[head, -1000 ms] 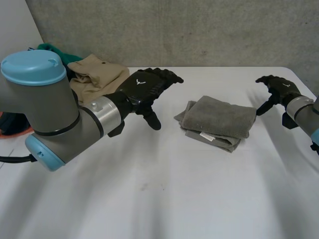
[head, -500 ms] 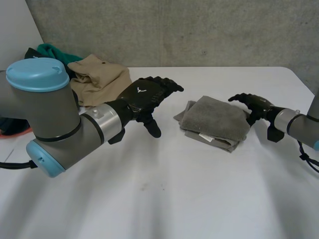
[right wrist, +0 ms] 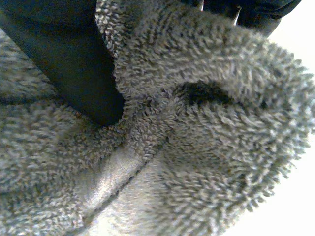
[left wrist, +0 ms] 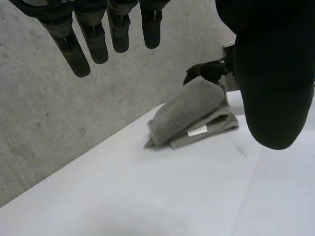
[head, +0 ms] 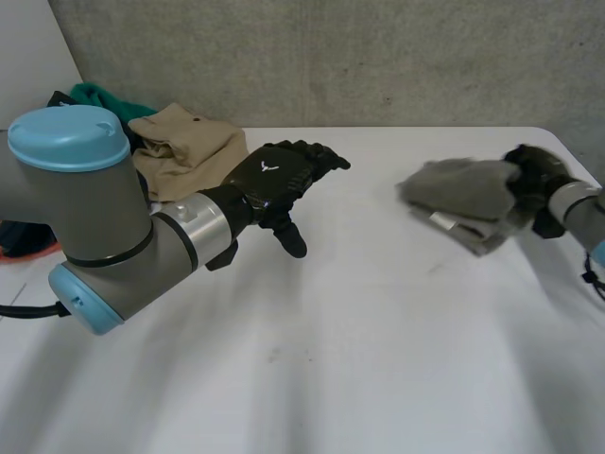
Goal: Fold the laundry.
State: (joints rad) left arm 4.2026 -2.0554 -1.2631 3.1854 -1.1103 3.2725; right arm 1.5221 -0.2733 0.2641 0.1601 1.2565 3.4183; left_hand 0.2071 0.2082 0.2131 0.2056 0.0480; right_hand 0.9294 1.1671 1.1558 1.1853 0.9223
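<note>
We see a white surface (head: 312,369) before a bare concrete wall (head: 378,57), with a beige garment (head: 184,147) and a green garment (head: 95,93) heaped at its far left corner. The folded grey towel (head: 458,187) sits near the right edge. Its long axis runs left to right and its label (head: 442,221) is on the near side. The right robot hand (head: 534,175) pinches its right end. The left robot hand (head: 274,180) hovers with its fingers straight and spread.
</note>
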